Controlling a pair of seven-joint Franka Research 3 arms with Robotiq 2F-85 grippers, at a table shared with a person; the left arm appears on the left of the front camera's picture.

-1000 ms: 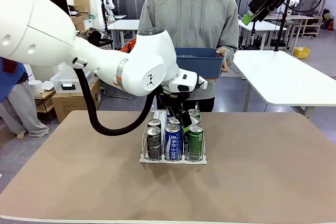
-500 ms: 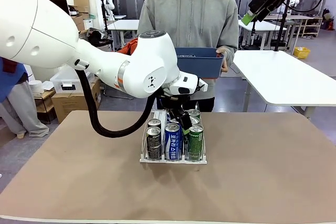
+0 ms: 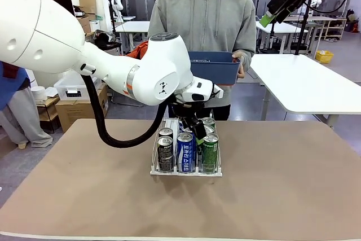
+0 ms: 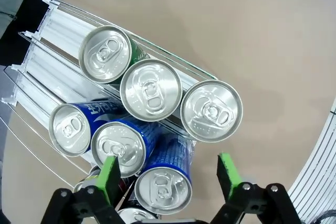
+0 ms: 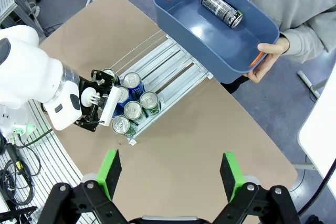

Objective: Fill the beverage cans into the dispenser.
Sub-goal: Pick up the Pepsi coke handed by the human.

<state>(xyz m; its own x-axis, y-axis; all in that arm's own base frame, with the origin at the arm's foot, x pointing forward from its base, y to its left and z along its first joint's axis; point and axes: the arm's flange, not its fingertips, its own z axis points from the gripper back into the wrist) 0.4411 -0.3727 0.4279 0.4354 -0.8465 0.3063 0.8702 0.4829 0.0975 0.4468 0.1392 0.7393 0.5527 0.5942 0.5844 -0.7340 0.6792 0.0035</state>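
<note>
Presently, item one: beverage cans (image 3: 185,150) stood upright in the dispenser (image 3: 186,172) at the table's middle, long axes vertical, silver tops up, its lanes running from me toward the person. My left gripper (image 4: 168,174), jaws spread and holding nothing, hung just above the front blue can (image 4: 163,187), having lowered slightly since a second before, the cans unmoved. My right gripper (image 5: 170,174), likewise spread and empty, hung high over the table.

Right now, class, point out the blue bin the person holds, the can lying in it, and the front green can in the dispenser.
blue bin (image 5: 210,35), right wrist view, bare inner floor.
can in the bin (image 5: 221,9), right wrist view, middle of its side.
front green can (image 3: 210,155), front view, its label.
</note>
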